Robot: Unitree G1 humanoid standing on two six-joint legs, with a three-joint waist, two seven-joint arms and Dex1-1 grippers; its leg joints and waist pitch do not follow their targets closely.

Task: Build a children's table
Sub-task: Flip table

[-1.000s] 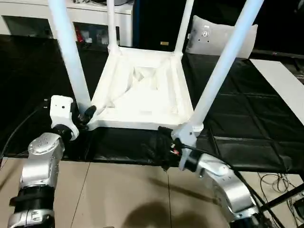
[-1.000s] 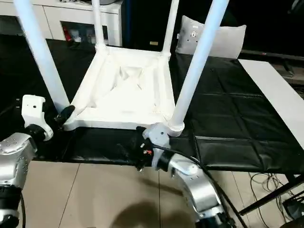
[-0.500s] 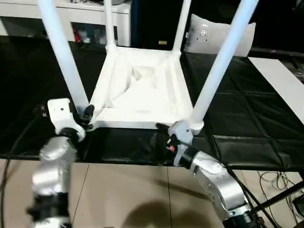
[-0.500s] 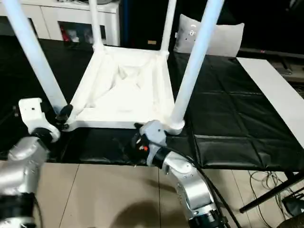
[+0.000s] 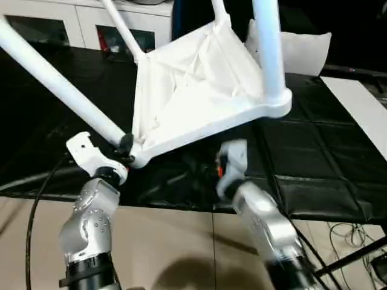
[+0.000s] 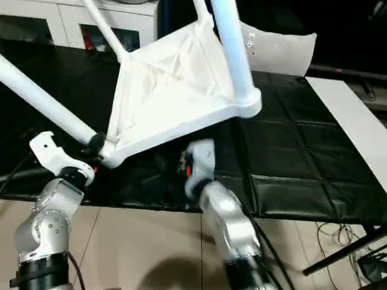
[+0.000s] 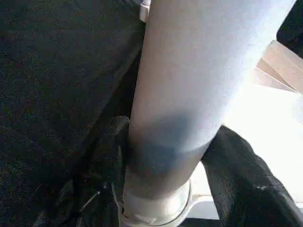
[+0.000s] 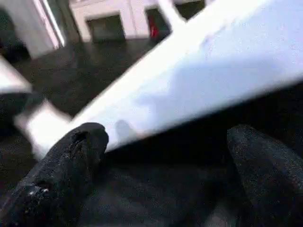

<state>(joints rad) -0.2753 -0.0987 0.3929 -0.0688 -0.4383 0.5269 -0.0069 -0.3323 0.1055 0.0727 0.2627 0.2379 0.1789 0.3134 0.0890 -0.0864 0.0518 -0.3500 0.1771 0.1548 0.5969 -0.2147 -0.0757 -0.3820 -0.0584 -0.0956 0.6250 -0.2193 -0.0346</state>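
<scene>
The children's table (image 5: pixel 199 78) lies upside down and tilted over the black mat (image 5: pixel 326 157), its ribbed underside facing up and toward nine o'clock, the corner at three o'clock lifted clear of the mat and the corner at seven o'clock low by the near edge. The leg (image 5: pixel 60 90) at that low corner slants up toward ten o'clock, while another leg (image 5: pixel 269 48) rises from the raised corner toward twelve o'clock. The left gripper (image 5: pixel 124 148) has its jaws clenched on the base of the slanting leg, just above its corner socket; in the left wrist view the leg (image 7: pixel 189 94) fills the space between the two black fingers (image 7: pixel 241 184). The right gripper (image 5: pixel 233 158) sits under the raised front edge of the top at about five o'clock, its jaws released and spread wide with nothing between them; the right wrist view shows both fingers (image 8: pixel 66 165) apart below the white edge. At twelve o'clock behind the mat stand a white cabinet (image 5: pixel 91 21) and a grey-white cushion (image 5: pixel 305 51)
</scene>
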